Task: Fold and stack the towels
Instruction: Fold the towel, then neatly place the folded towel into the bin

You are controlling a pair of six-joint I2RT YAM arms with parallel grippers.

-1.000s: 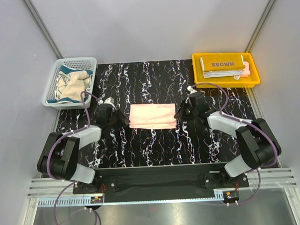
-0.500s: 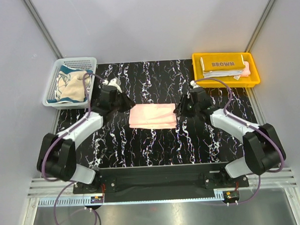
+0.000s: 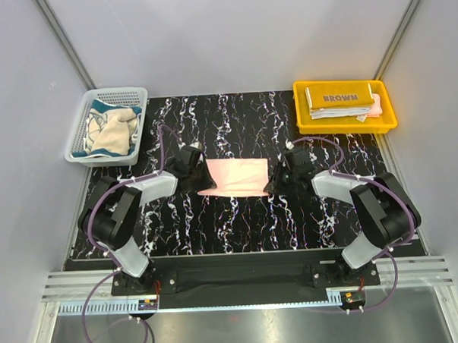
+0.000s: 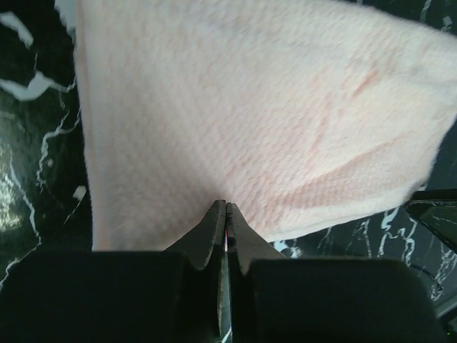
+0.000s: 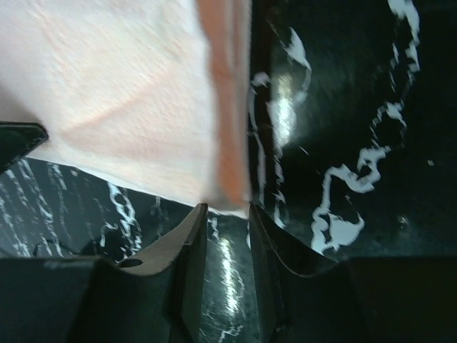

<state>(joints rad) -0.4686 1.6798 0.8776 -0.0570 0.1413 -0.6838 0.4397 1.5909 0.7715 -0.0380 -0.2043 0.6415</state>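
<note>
Pink towel (image 3: 235,176) lies mid-tabletop (image 3: 239,232), between the two arms, already folded to a narrow strip.

Change over the last second: left hand (image 3: 194,162) swung up, then came in onto the towel's left edge. Its fingers (image 4: 214,223) are now pressed together, and the wrist view shows them meeting right at the towel's hem, but they only rest on the pink towel without gripping it. The towel's left edge was square a second ago and is still straight, which fits that.

Right hand (image 3: 278,177) has stayed at the towel's right edge. Its fingers (image 5: 187,230) are apart, with the folded corner sitting at the mouth of the gap and not clamped.

Elsewhere nothing has moved: cream-teal towel (image 3: 111,127) in the white mesh basket (image 3: 116,92) at the far-left corner, and the folded stack (image 3: 340,100) in the yellow tray (image 3: 346,128) at the far-right corner.

Judgement: neither side is secured. Both hands need to grip before any lift or further fold. Risk: a one-sided pull would drag the layers open.
</note>
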